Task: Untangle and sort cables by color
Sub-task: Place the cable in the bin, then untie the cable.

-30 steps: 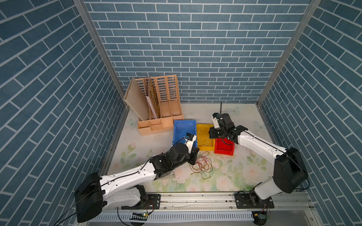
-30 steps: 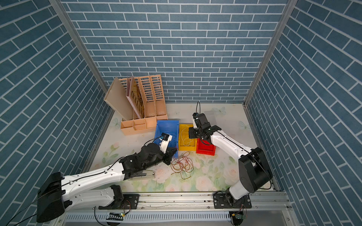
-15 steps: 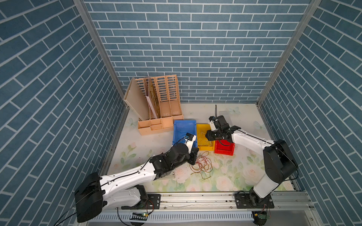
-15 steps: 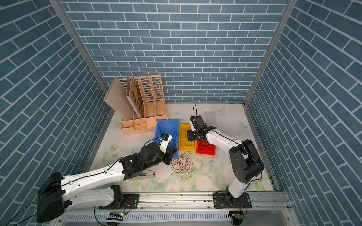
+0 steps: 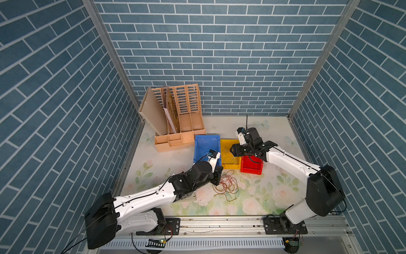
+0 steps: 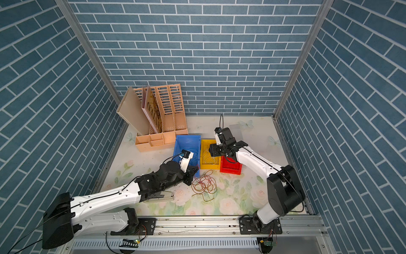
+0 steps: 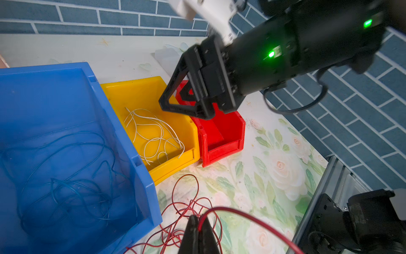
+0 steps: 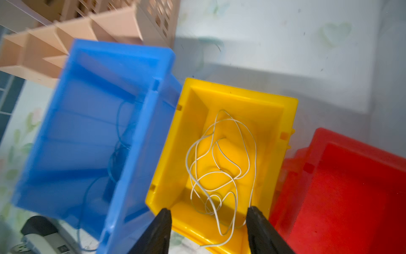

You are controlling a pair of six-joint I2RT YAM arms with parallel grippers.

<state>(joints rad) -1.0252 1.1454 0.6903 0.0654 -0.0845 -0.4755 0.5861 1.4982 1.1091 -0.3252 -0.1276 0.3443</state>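
The left claw (image 7: pixel 198 222) is clenched on one strand of the red cables (image 7: pixel 186 204), which passes between its closed tips. The rest of that tangle lies loose on the bench (image 5: pixel 252 198), just in front of the blue bin (image 5: pixel 206 138) and the yellow bin (image 5: pixel 227 141), toward the bench's front edge; it shows in both top views (image 6: pixel 204 183).

The right claw (image 8: pixel 208 217) is released, its fingers (image 8: pixel 158 231) spread apart and grasping nothing. It hangs over the yellow bin's front end, beside the red bin (image 8: pixel 351 198). The white cables (image 8: pixel 219 171) lie looped on the yellow bin's floor below it; whether the tips touch them cannot be told.

The blue cables (image 7: pixel 72 176) lie coiled in the blue bin. The red bin holds no cable in the part that shows.

The three bins stand touching in a row near the bench's middle, blue to the left, red to the right. A tan file rack (image 5: pixel 180 123) stands behind the blue bin, near the back left corner.
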